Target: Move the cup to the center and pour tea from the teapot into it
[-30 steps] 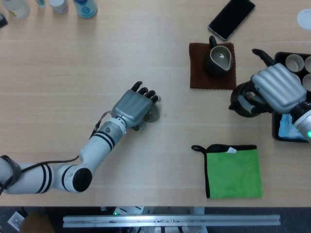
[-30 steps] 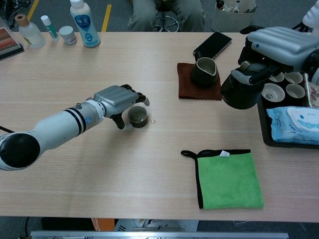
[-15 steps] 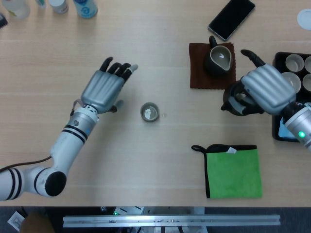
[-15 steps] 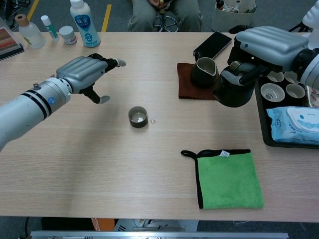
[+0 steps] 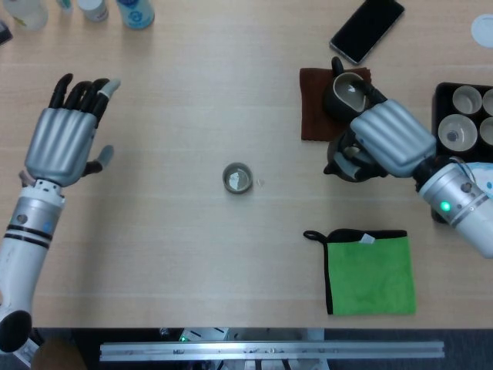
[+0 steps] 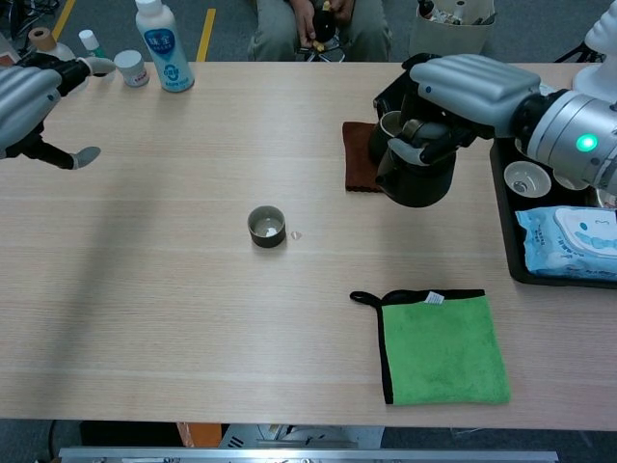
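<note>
The right hand (image 6: 463, 92) grips the dark teapot (image 6: 416, 174) from above, fingers curled round its handle, and carries it clear of the table (image 6: 193, 328), now level with the brown mat (image 5: 311, 116) and the small pitcher (image 5: 347, 92) that sits on it. A second ago the teapot hung beside the black tray (image 6: 516, 260) of cups at the table's right edge; it has since travelled leftward, roughly a third of the way toward the cup (image 6: 266, 227). The left hand (image 5: 65, 139), which a second ago was wrapped around that cup, has let go and pulled far back to the left edge, fingers spread and holding nothing. The cup stands upright and alone near the middle of the table, well apart from both hands, a small pale speck just beside it. Judging by this, the first half of the task looks complete and the pour has yet to begin: the teapot appears level, its spout (image 5: 331, 168) toward the cup. A green cloth (image 6: 443, 347) lies below the route, and a phone (image 5: 367, 29) beyond the mat.
</note>
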`<state>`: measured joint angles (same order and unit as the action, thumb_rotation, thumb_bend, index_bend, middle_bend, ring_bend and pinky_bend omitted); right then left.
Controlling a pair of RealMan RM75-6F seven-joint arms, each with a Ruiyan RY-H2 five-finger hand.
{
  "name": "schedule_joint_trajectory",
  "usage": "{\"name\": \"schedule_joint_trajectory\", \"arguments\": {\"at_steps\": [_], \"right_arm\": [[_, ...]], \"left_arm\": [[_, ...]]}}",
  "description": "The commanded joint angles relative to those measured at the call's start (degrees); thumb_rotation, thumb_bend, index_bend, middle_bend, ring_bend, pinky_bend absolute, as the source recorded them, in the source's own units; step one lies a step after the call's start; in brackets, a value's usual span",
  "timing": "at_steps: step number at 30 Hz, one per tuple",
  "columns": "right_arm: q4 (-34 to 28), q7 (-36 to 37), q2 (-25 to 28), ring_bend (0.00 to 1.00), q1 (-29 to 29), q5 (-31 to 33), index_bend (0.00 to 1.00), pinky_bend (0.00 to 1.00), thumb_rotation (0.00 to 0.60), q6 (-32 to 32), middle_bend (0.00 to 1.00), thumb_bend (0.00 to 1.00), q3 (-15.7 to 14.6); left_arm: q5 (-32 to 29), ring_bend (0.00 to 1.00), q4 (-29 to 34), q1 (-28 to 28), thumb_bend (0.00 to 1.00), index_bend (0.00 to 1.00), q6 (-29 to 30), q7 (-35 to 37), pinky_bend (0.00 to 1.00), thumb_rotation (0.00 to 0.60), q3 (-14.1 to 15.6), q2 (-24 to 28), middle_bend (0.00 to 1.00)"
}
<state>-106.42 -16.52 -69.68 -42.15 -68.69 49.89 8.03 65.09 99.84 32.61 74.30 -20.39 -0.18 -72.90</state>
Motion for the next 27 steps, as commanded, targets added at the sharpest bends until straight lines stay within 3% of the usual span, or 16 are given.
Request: {"name": "schedule_joint_trajectory", "arguments": {"at_steps": [1,10,27], "right_arm": [[0.27,-1.98,-1.61,0.88,-1.58,2.69,1.0,0.02,0.49,-0.64,0.96,0.44,0.79],[1.45,-7.74,-5.8,0.88,-5.53,9.38,1.0,0.02,0.492,-1.1,0.96,0.44,1.29],[6.31,-16.89,-14.41,0.88,-13.35,19.23,1.0,0.02,0.498,0.1,0.96,0.44,1.51]], "left_arm": [[3.2,0.12,0.85,-3.24,0.3,0.06,3.12,3.53,0.03,0.6,1.07,1.81,0.12],[10.57,0.12,-0.36,-9.44,0.3,0.06,8.98,9.63,0.03,0.6,2.2,2.95,0.13],[11.32,0.12,5.84,-13.87,0.3,0.06,7.87,4.66,0.03,0.6,2.3,4.84,0.13]]}}
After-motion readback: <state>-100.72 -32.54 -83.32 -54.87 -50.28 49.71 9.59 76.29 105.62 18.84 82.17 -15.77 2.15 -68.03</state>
